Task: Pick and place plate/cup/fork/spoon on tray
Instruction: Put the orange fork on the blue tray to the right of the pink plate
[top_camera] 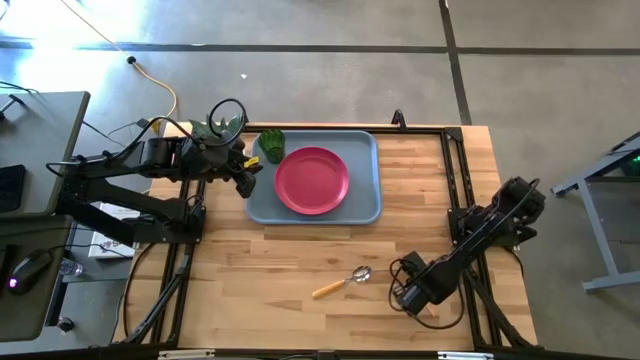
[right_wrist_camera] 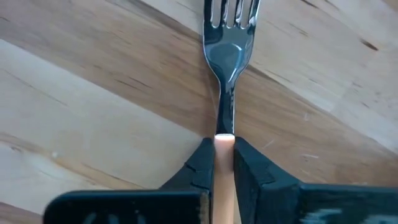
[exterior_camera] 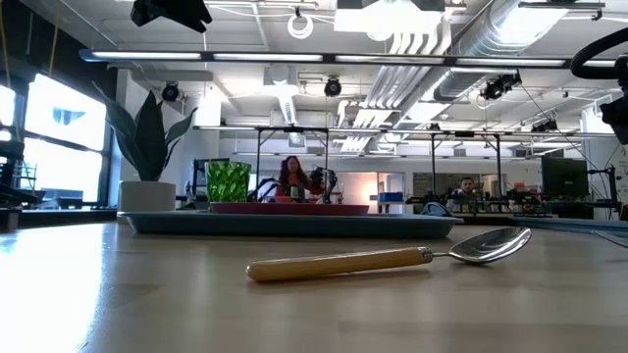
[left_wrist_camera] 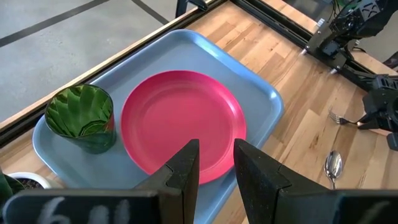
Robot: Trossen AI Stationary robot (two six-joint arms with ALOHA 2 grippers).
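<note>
The pink-red plate (top_camera: 312, 180) lies in the blue-grey tray (top_camera: 366, 150) at the table's far middle. The green cup (top_camera: 272, 145) stands in the tray's far left corner. The spoon (top_camera: 345, 282) lies on the wood nearer the front and also shows in the low view (exterior_camera: 392, 260). My left gripper (left_wrist_camera: 216, 163) is open and empty over the tray's left edge. My right gripper (top_camera: 402, 297) is at the front right, shut on the fork (right_wrist_camera: 225, 43), which its body hides in the high view. My right gripper pinches the fork's orange handle (right_wrist_camera: 224, 144) between its two fingers, close to where the handle meets the silver neck. The fork runs on past the fingertips with its tined head away from the gripper, just over the wood. Whether the head rests on the table, I cannot tell.
A leafy plant in a white pot (exterior_camera: 147, 147) stands just beyond the tray's far left corner. Black frame rails (top_camera: 455, 170) run along the table's left and right sides. Bare wood lies between the tray and the spoon.
</note>
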